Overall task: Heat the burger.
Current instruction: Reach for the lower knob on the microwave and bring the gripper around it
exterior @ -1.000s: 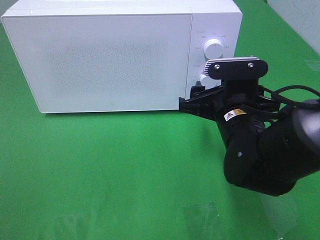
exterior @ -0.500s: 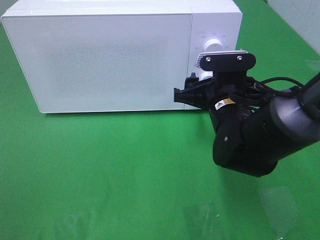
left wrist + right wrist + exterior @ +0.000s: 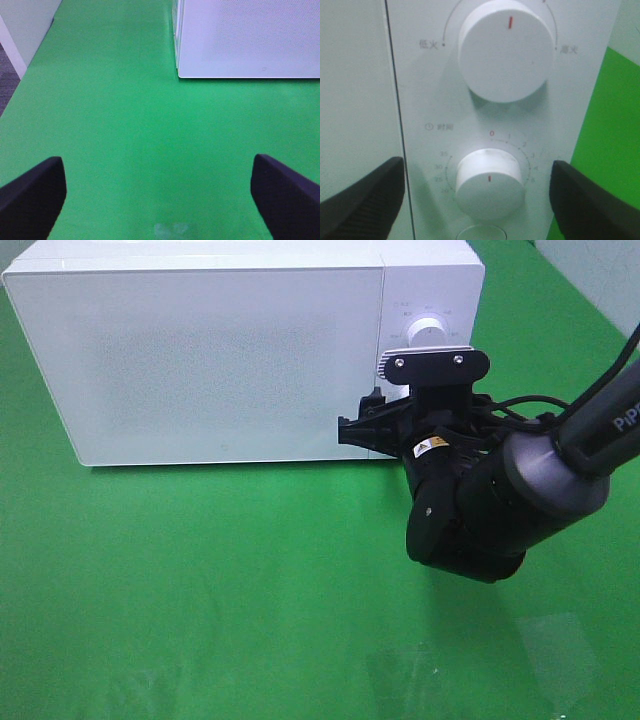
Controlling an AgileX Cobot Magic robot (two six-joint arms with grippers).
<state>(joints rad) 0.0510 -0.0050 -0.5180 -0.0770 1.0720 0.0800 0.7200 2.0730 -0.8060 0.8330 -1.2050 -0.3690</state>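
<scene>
Green mat under white microwave; right gripper facing timer dial.

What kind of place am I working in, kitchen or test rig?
Probably a robot test bench, not a kitchen: a boxy white microwave oven stands on a plain bright green table cover, with a black robot arm at its round white dials.

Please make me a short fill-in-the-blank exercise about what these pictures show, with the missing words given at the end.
1. The door of the white microwave is ____.
2. The right gripper, jaws open, faces the timer knob, the ____ of the two knobs.
3. The left gripper is open above the ____ table surface.
Missing words: closed; lower; green.
</scene>
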